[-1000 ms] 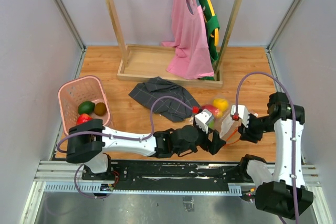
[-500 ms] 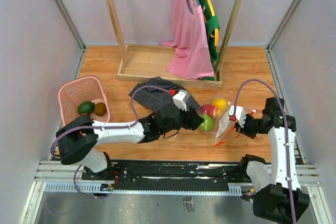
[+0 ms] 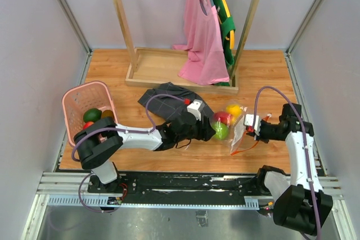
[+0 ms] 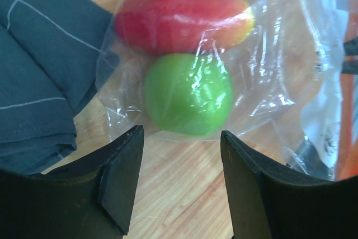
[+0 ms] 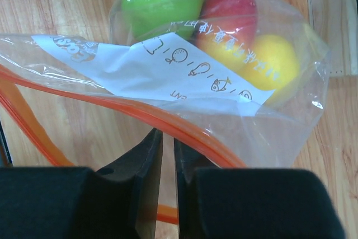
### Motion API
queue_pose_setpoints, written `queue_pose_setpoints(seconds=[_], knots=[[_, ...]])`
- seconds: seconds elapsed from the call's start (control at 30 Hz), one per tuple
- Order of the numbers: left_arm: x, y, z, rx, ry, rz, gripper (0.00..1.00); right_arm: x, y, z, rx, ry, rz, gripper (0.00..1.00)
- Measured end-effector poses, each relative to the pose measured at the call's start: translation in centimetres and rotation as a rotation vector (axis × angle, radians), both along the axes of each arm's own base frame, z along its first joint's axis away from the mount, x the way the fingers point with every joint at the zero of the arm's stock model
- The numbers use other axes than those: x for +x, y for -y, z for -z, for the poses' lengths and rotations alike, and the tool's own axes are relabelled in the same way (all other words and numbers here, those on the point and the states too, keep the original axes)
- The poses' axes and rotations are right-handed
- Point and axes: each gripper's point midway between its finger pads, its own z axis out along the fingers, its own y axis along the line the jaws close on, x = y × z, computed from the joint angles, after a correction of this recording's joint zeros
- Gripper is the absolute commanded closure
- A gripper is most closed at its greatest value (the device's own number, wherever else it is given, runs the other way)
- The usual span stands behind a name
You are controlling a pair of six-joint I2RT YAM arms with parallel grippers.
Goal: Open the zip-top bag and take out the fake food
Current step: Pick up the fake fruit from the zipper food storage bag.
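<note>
The zip-top bag (image 3: 236,127) lies on the wooden table at centre right and holds a lime green fruit (image 3: 221,131), a red-yellow mango-shaped fruit (image 3: 224,118) and a yellow fruit (image 3: 234,110). My left gripper (image 3: 207,131) is open and empty, just left of the bag's closed end. In the left wrist view its jaws (image 4: 180,138) stand wide apart just short of the green fruit (image 4: 190,93) inside the plastic. My right gripper (image 3: 251,128) is slightly open at the bag's mouth; in the right wrist view (image 5: 168,135) the orange zip strip (image 5: 112,104) runs across its tips below the white label (image 5: 162,65).
A pink slotted basket (image 3: 73,95) at the left holds a dark green, a brownish and a red fruit. A grey checked cloth (image 3: 169,104) lies just behind my left arm. A wooden clothes rack base (image 3: 169,74) with hanging garments stands at the back.
My left gripper has swung from the near side of the bag's mouth to the bag's left end. My right gripper has shifted slightly back, still at the bag's mouth.
</note>
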Motion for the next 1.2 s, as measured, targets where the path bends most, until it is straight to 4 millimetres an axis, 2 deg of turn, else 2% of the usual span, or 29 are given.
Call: queue_pose_setpoints(seconds=[0.2,0.37,0.57,0.83,0.97,1.2], knots=[[0.3,-0.2,2.0,0.034,-0.026,-0.011,0.49,0.6,-0.8,0.3,0.041,0.022,-0.076,0.80],[0.6,-0.1,2.6,0.036,-0.039,-0.021,0.55,1.0,-1.3,0.8,0.066,0.029,-0.131,0.72],[0.6,0.2,3.0,0.035,-0.048,-0.012,0.65,1.3,-2.1,1.6,0.081,0.019,-0.192,0.68],[0.7,0.9,3.6,0.041,-0.056,-0.001,0.66,2.3,-3.6,2.2,0.048,0.067,-0.267,0.56],[0.8,1.2,3.9,0.046,-0.057,0.004,0.66,2.8,-4.0,2.5,0.024,0.086,-0.291,0.53],[1.2,2.0,4.0,0.052,-0.045,0.018,0.66,3.5,-4.9,3.3,0.003,0.101,-0.342,0.40]])
